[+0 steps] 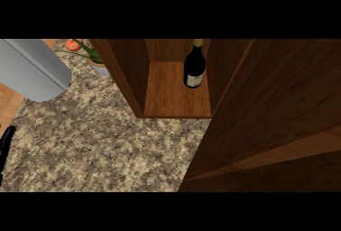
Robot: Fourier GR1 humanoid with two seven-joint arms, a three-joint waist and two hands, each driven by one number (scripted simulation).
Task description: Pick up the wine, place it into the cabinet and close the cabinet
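Your left hand (6, 149) shows only as a thin black sliver at the left edge of the head view, low over the speckled counter (106, 140); you cannot tell how its fingers are set. Your right hand does not show at all. A grey object stands in the upper left corner, at the counter's edge. The wine bottle (194, 65) stands upright inside the wooden cabinet (126, 76), on its floor, towards the right wall. Nothing touches the bottle. The cabinet door (266, 117) hangs open, a wide dark panel filling the right of the view. Behind the cabinet's left side you see a potted plant (90, 56) with an orange bloom.
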